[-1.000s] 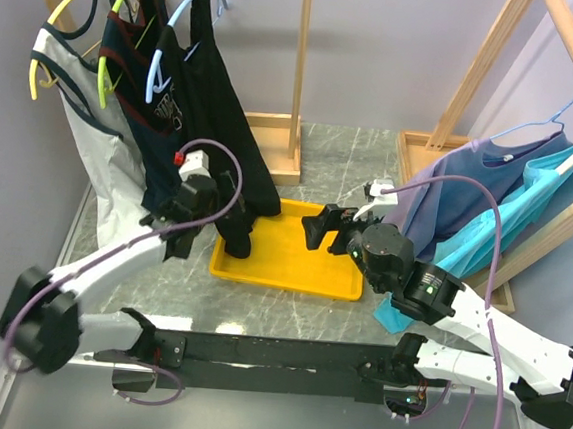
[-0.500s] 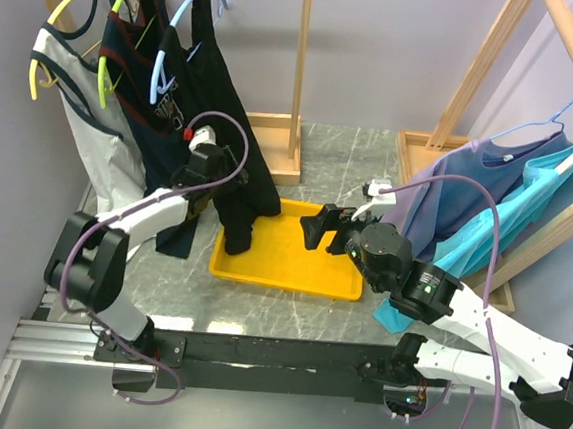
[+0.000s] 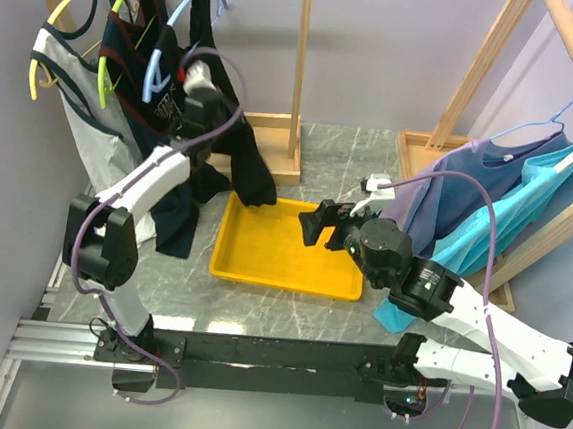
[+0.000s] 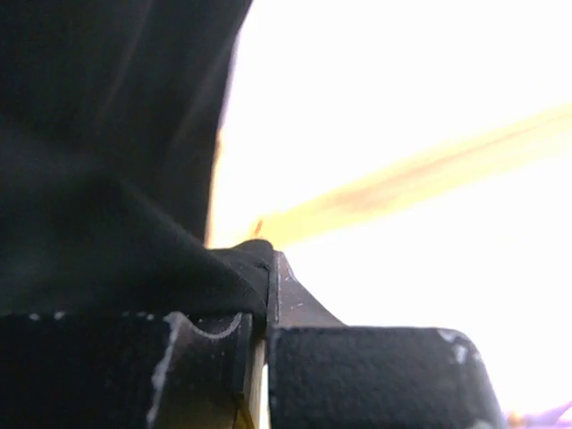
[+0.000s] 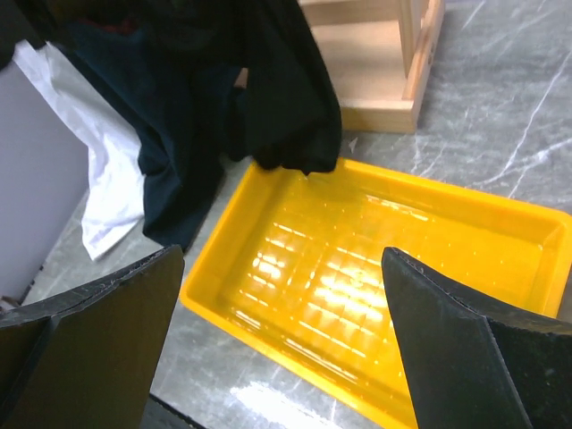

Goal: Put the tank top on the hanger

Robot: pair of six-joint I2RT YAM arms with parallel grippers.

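Observation:
The black tank top (image 3: 253, 176) hangs from the light-blue hanger (image 3: 158, 61) on the left wooden rack, its lower end dangling just above the tray's back left corner. My left gripper (image 3: 210, 117) is raised against the garment, high up near the hanger. In the left wrist view this gripper (image 4: 268, 279) is shut on a fold of the tank top (image 4: 107, 179). My right gripper (image 3: 315, 227) hovers over the tray, open and holding nothing. Its wrist view shows the gripper (image 5: 286, 344) above the tray, with the tank top (image 5: 286, 98) beyond.
A yellow tray (image 3: 224, 259) lies mid-table (image 5: 357, 277). On the left rack (image 3: 300, 85), a navy top (image 3: 136, 101) and a white-grey top (image 3: 83, 127) hang on yellow-green hangers (image 3: 110, 33). Purple (image 3: 469, 190) and teal (image 3: 539, 196) garments hang on the right rack.
My left arm swung up from beside the tray to the rack. Its jaws closed on the black fabric, and the tank top's lower end lifted out of the tray. The right arm stayed put.

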